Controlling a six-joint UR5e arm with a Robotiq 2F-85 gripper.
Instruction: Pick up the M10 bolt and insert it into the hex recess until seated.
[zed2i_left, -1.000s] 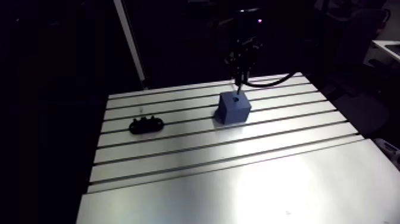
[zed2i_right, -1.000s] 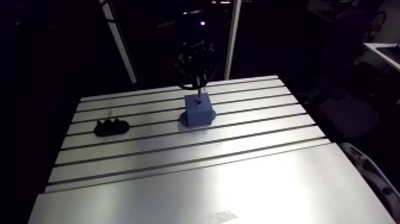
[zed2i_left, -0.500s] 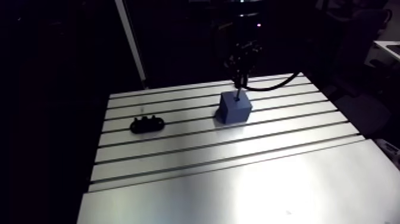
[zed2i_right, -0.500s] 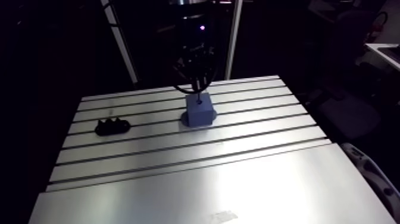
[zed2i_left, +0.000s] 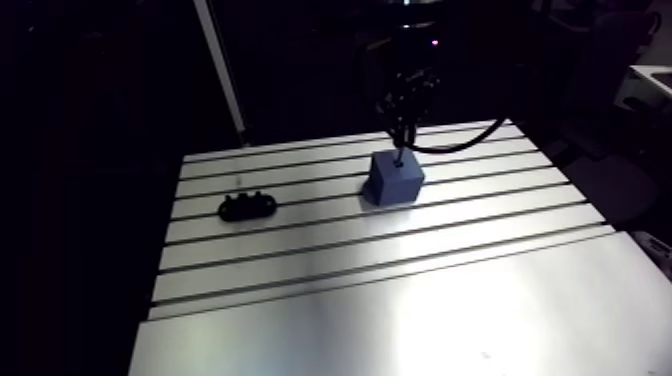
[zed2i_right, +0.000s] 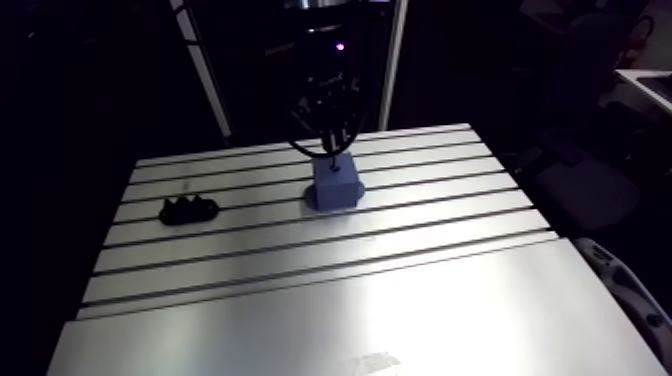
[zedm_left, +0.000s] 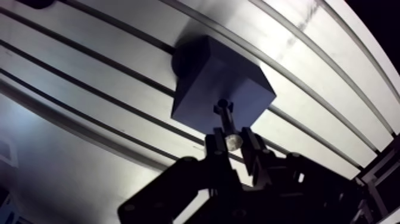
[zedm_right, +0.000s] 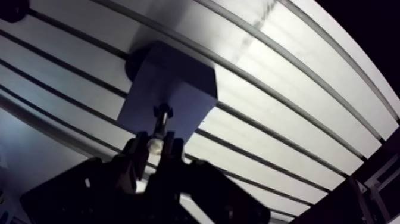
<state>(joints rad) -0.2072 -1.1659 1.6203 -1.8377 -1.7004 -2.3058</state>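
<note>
A blue block (zedm_left: 199, 83) stands on the slotted table (zed2i_left: 400, 300), toward its far side. In the wrist view my gripper (zedm_left: 233, 143) is shut on a slim dark bolt (zedm_left: 225, 122), held upright between the fingertips. The bolt's lower end sits over the middle of the block's top face, at a small dark recess (zedm_left: 222, 107). Whether that end is touching or inside the recess cannot be told. In the arm view the gripper (zed2i_left: 402, 128) hangs straight above the block (zed2i_left: 395, 180), with the bolt (zed2i_left: 400, 155) reaching down to its top.
A small black holder (zed2i_left: 247, 207) lies on the table left of the block, well apart from it. Dark slots run across the table, and its near half is bare metal (zed2i_right: 350, 320). A metal post (zed2i_left: 222, 70) rises behind the far left edge.
The arm view has shifted slightly. The gripper stays above the blue block with the bolt in it; no clear move of the block or holder.
</note>
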